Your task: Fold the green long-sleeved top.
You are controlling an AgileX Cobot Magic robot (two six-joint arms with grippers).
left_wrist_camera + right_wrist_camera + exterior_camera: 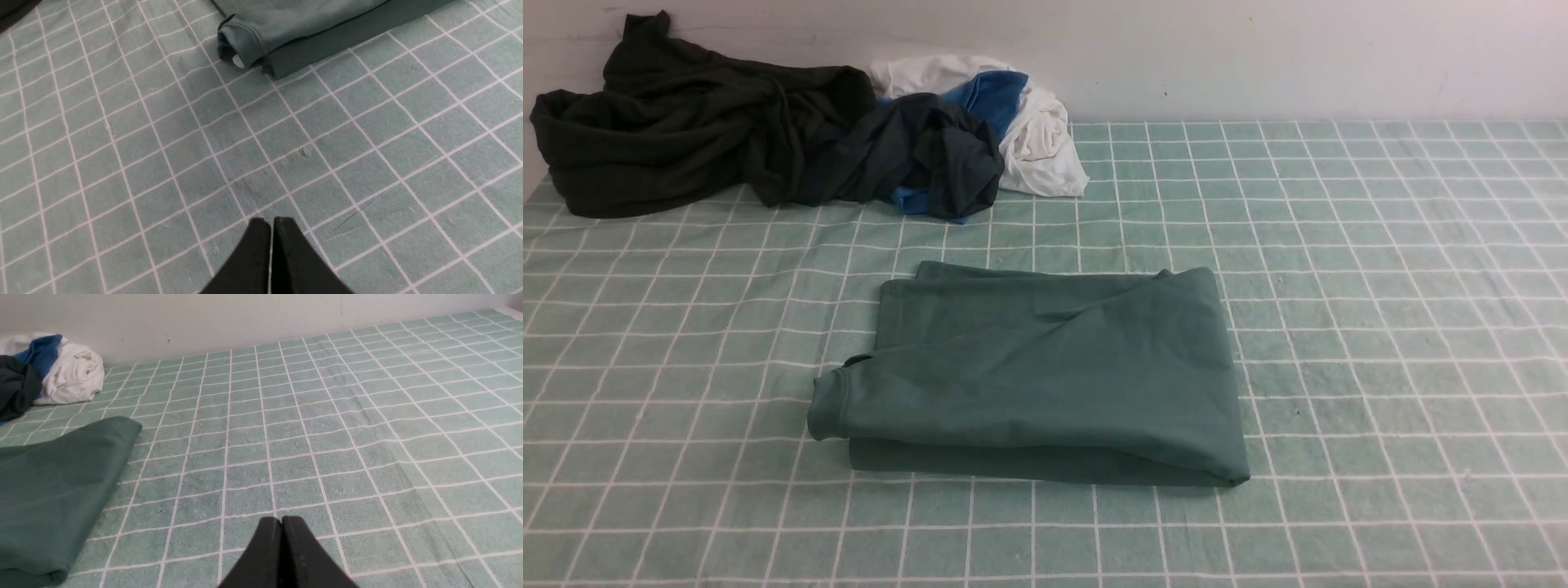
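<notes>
Both grippers, left gripper [271, 228] and right gripper [282, 526], are hovering closed and empty. Green long-sleeved top [1037, 376] is lying folded mid-bench [1380, 327]; its protruding cuff [827, 408] risks snagging and unfolding the stack.

Muted sage-green soft cotton jersey long-sleeved top [1045, 371] lies folded into a compact, roughly rectangular stack at centre of desk [1380, 327], which is covered w/ a pale green cloth gridded in white. Several layers show: a lower layer sticks out along the near edge and at the far-left corner, w/ a broad upper panel draped across, lightly creased on the diagonal. Right side is a smooth rounded fold; near-right corner comes to a blunt point. At near-left corner a ribbed, cuffed sleeve end curls over the stack's edge, a small white patch visible just inside it in left wrist view. Garment sits flat, nothing touching it.
</notes>
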